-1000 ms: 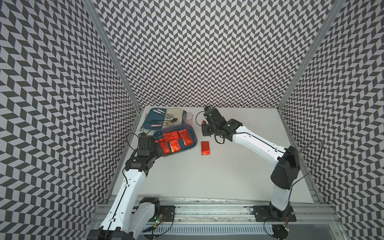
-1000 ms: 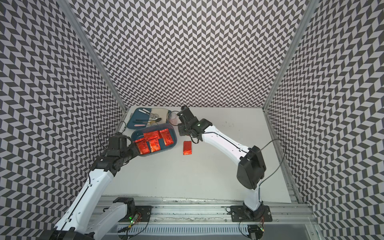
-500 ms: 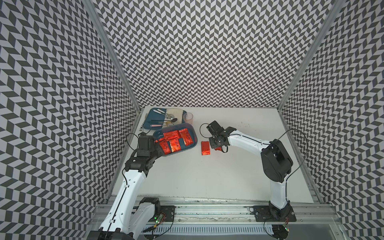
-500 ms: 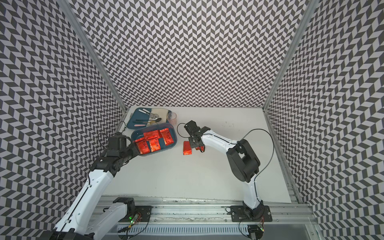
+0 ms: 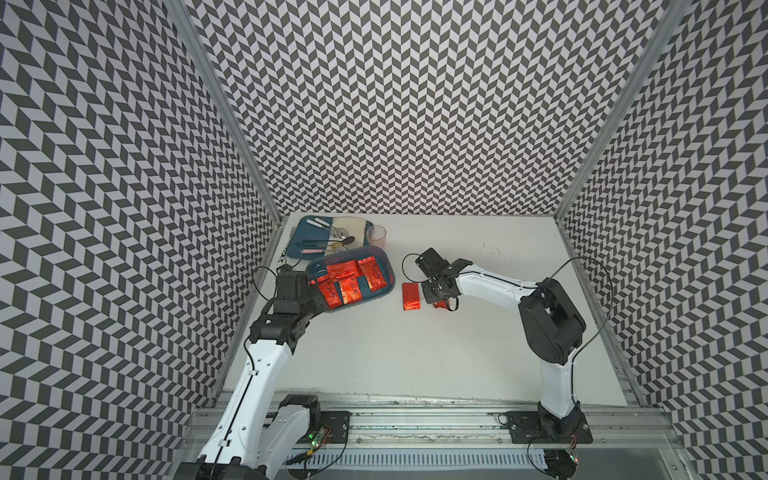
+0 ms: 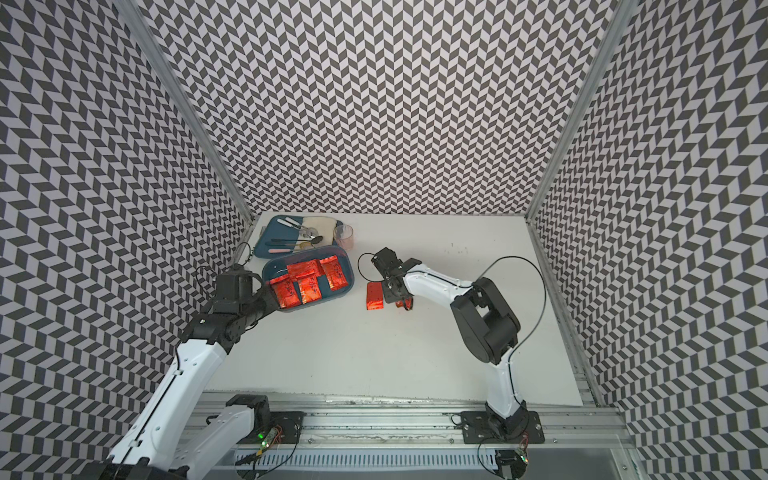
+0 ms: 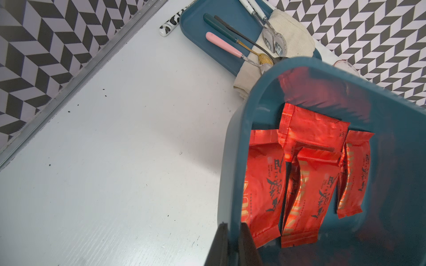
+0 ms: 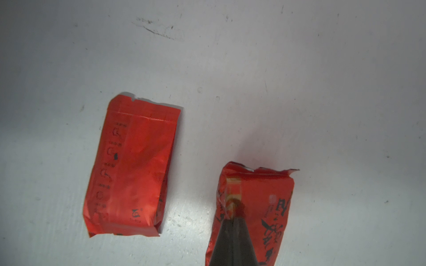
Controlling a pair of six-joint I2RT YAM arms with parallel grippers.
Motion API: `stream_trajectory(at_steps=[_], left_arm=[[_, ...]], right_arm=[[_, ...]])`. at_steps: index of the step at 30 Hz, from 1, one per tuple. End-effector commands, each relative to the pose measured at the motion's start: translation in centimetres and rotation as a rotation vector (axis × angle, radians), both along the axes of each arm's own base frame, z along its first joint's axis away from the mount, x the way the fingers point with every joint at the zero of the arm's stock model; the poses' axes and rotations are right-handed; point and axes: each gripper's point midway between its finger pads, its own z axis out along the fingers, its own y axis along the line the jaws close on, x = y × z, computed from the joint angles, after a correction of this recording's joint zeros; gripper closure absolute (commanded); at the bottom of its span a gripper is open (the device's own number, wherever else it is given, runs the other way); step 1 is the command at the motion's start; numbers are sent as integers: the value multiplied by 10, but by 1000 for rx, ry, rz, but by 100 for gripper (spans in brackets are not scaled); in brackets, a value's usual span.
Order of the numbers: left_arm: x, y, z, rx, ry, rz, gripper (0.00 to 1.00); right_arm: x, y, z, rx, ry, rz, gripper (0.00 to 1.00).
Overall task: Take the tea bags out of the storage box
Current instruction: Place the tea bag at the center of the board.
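You are clamping left gripper [image 7: 232, 241] on storage box [image 7: 237, 142] rim, box looking tilted; narrow pinch slipping means four tea bags [image 7: 265, 184] inside spilling. Right gripper [image 8: 234, 214] squeezing held tea bag [image 8: 265, 191], just beside loose tea bag [image 8: 133, 165] on table [image 8: 322, 69]; foil possibly sliding free.

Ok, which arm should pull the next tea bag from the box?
Right. The left gripper is shut on the storage box rim, steadying it. The right gripper need only release the held tea bag beside the loose tea bag, then reach in.
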Motion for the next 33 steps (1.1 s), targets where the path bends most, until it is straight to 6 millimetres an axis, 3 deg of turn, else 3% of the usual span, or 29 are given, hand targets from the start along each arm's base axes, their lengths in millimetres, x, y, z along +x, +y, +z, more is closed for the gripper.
stream_trajectory(at_steps=[1, 11, 20, 33], left_arm=[[9, -1, 13, -9, -65, -7, 100], [9, -2, 13, -10, -64, -10, 100], [9, -3, 13, -14, -65, -18, 100], [9, -3, 14, -13, -69, -16, 100]], right_arm=[[1, 9, -8, 23, 2, 1, 100], [2, 14, -13, 24, 9, -3, 100], [0, 18, -8, 40, 12, 2, 88], [7, 24, 34, 108, -61, 10, 81]])
